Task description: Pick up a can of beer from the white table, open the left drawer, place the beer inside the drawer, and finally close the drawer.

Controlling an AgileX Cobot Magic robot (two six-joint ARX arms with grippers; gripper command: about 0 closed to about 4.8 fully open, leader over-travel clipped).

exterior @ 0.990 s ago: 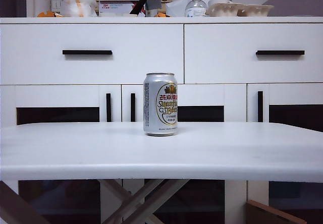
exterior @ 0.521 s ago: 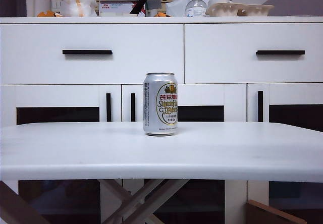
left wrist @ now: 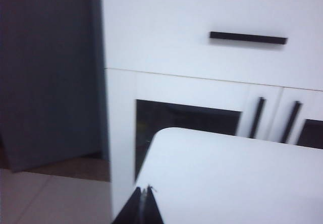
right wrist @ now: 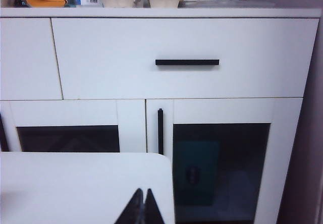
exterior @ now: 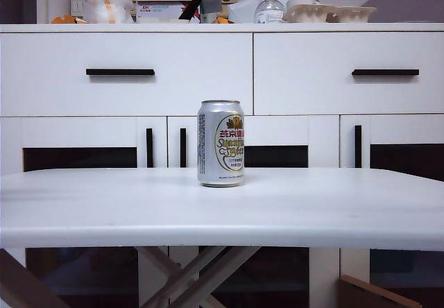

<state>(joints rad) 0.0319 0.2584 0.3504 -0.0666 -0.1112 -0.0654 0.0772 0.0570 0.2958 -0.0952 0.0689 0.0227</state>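
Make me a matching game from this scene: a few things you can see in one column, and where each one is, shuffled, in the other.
Things
1. silver aluminium can of beer
2. clear plastic pump bottle
3. slim black bar handle
4. left gripper and right gripper, both shut

Places
A. on top of the white sideboard
B. standing upright on the white table
C. at the table's near corners, apart from the can
D. on the closed left drawer

Pairs: 1-B, 2-A, 3-D, 4-C

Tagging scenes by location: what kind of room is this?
Probably a home-style kitchen or dining corner: a white sideboard with drawers, its top cluttered with a pump bottle and egg trays, and a beer can on a folding table.
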